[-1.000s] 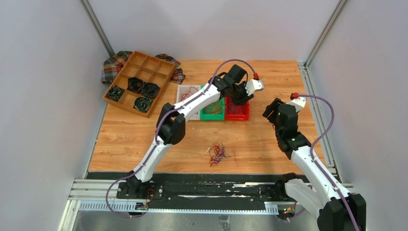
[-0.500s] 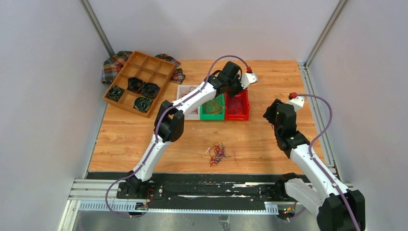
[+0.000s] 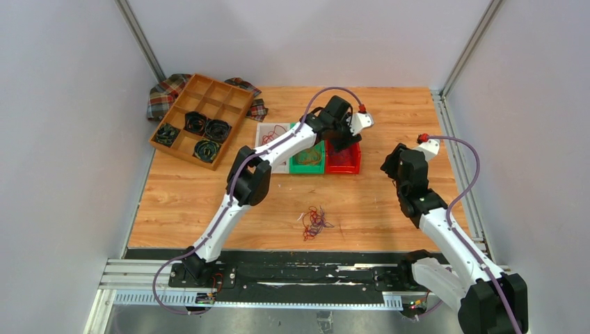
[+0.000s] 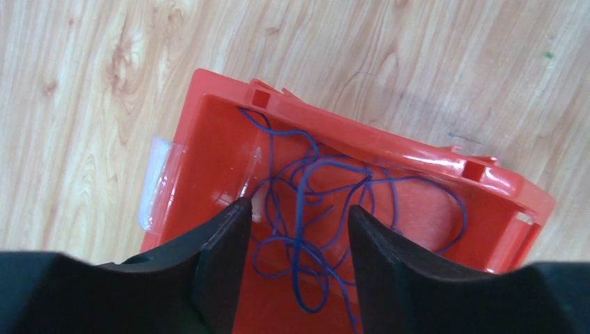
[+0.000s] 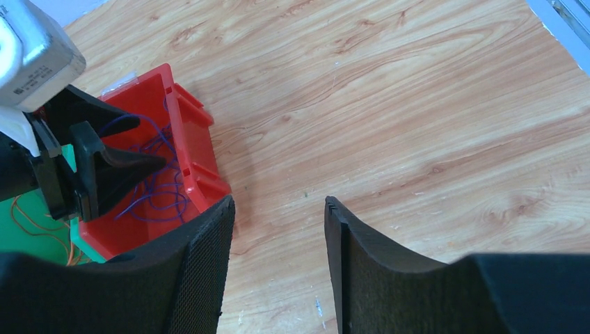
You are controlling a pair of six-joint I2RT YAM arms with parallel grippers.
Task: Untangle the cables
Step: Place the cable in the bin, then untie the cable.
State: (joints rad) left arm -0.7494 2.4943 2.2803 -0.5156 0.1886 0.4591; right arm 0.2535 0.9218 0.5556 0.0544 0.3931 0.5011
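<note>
Many wires: hair-thin red, orange and purple strands, part tangled, part sorted by colour.
Wire clump (image 3: 314, 223): small loose knot of mixed colours, flat on bare wood at 6 o'clock from the table's middle, between the two arms, touched by neither.
Purple wires (image 4: 299, 223): looped loosely inside the red bin (image 4: 209, 139), straight below the left tool.
Orange wires (image 3: 309, 156): in the green bin (image 3: 299, 167), touching the red bin at its 9 o'clock.
Red wires (image 3: 273, 132): in the white bin (image 3: 264, 149), at 9 o'clock of the green one.
Bins: row of three at 12 o'clock from the clump.
Left gripper (image 4: 298, 207): over the red bin, jaws moderately apart, nothing pinched.
Right gripper (image 5: 278, 202): jaws apart, empty, over bare wood at 3 o'clock of the red bin.
Table (image 3: 389, 111): light wood grain, metal rail (image 3: 292, 275) on the near edge.
Tray (image 3: 212, 94): wooden, divided, at 10 o'clock, black coils (image 3: 207, 127) in some compartments, lying on a plaid cloth (image 3: 163, 94).
Room: plain pale walls (image 3: 299, 42) on three sides.
</note>
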